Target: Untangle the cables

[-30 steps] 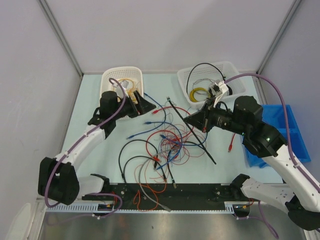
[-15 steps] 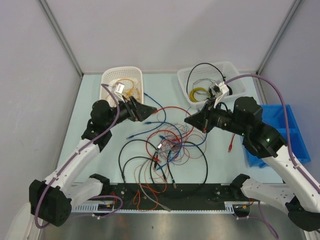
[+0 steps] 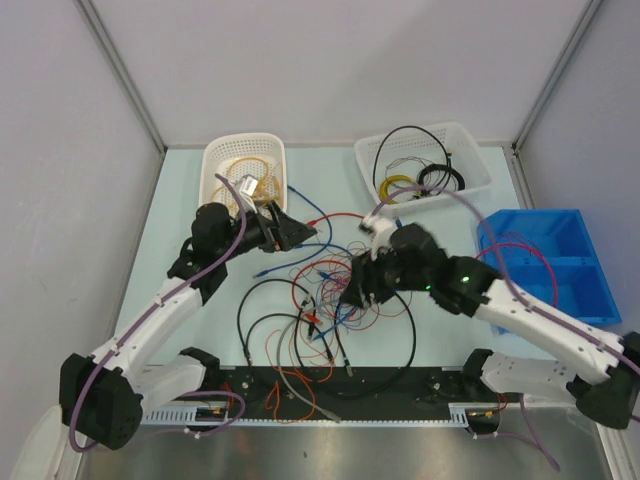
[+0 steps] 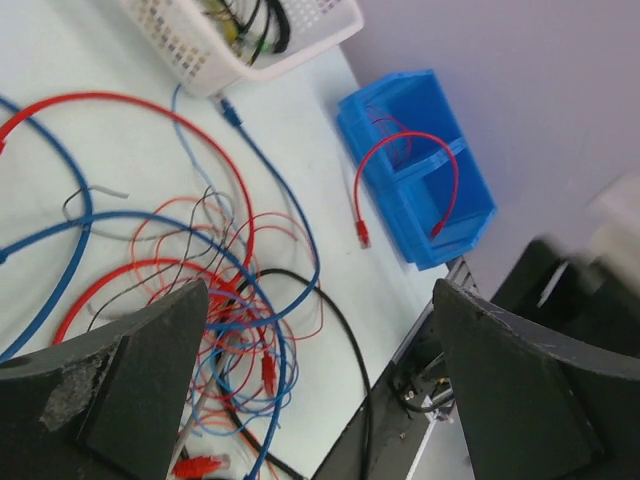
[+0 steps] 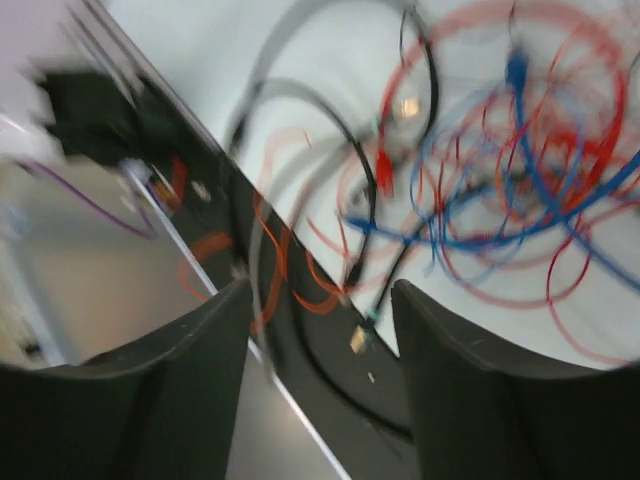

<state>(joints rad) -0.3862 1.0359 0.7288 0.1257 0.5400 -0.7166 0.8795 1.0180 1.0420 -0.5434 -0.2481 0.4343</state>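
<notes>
Two empty, spread grippers, left gripper [image 4: 320, 300] and right gripper [image 5: 320, 290] (blurred view), hung near the cables [image 3: 335, 290]; pinching several strands together might have tightened the tangle.

bright, diffuse light covers the cables [image 3: 335, 290], leaving faint soft shadows under them on the table [image 3: 320, 170]. the right wrist view of the cables is smeared with motion blur; the left wrist view is sharp, blurring right of them.

right pincer [image 3: 352, 288] swung down over cables [image 3: 332, 300], jaws parted, left pincer [image 3: 305, 232] wider
</notes>
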